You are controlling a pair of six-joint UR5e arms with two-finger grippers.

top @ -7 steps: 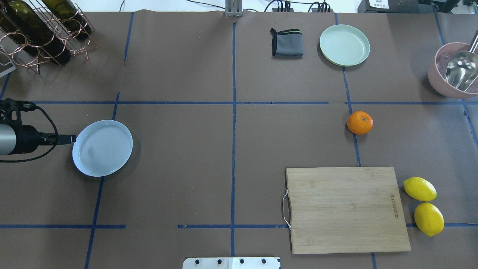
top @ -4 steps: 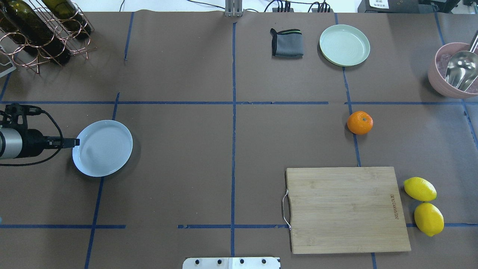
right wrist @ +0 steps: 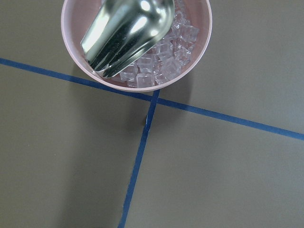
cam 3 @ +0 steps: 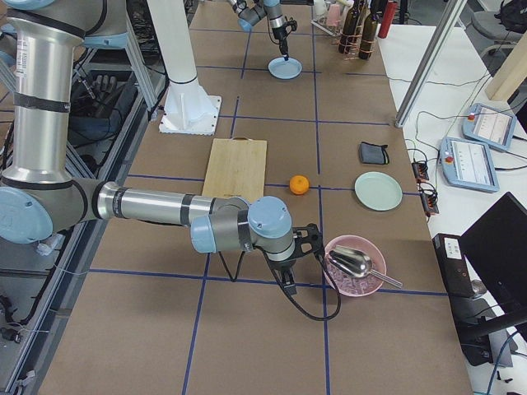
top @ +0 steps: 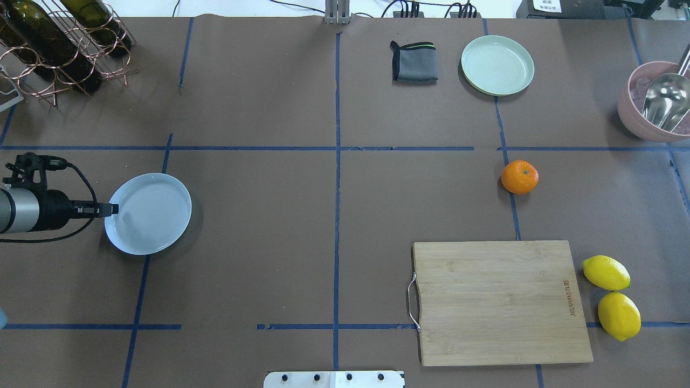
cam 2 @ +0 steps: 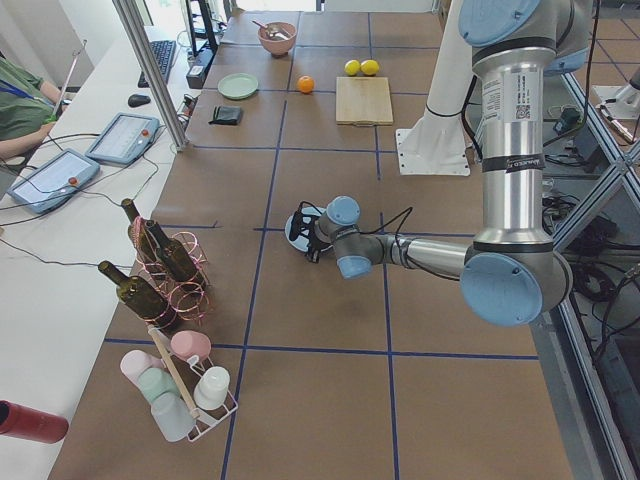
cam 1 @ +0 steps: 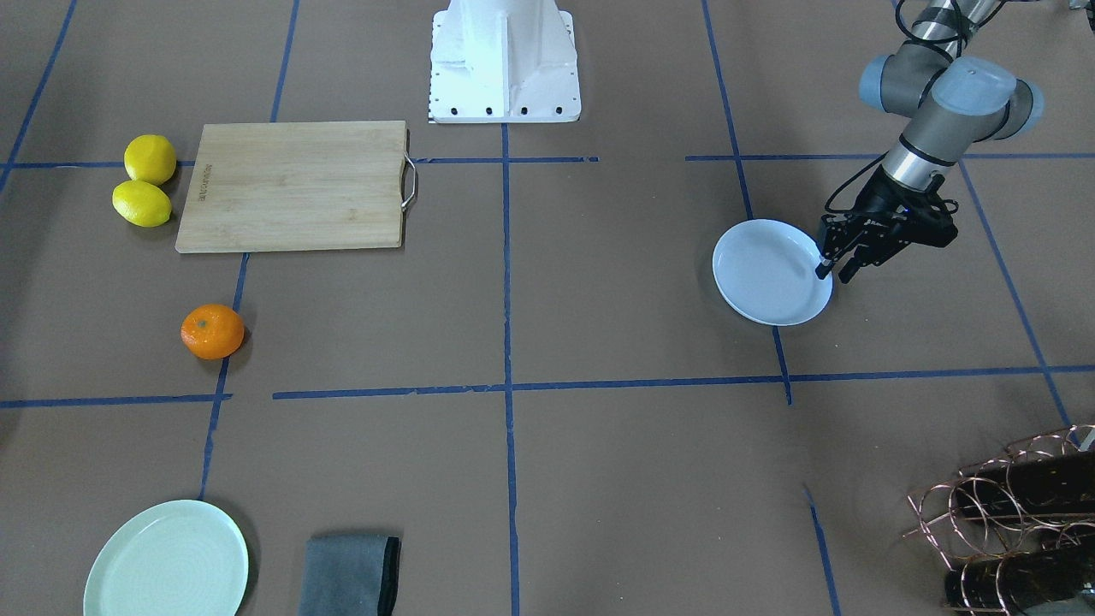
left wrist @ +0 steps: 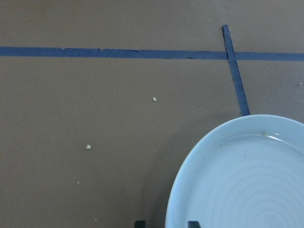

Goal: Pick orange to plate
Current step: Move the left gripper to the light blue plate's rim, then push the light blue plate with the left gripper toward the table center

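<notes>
Orange point(top: 519, 177) sits on the table just past the cutting board's point(top: 501, 302) far edge, toward the end where the lemons point(top: 606, 272) lie, with nothing touching it. Plate point(top: 153, 221) is well apart from the board, off its handle side. Left gripper point(cam 1: 831, 275) is at the plate's outer rim. The wrist cam shows its fingertips point(left wrist: 192, 224) apart with the rim between them, nothing clamped. Right gripper point(cam 3: 290, 280) hangs past the board's lemon end, beside the pink bowl point(top: 633, 121). Can't tell if it's open or closed.

My read: the step in hand is pinching the plate rim to bring the plate nearer the board and the orange. To do it well:
- Seat the rim fully between the pads before closing.
- Bite square to the rim.
- Keep the plate level and low — a thin rim pinched at one point will want to pivot or slip.
- Slide rather than lift if possible.
- Stop short of the orange so it doesn't get knocked rolling.
</notes>
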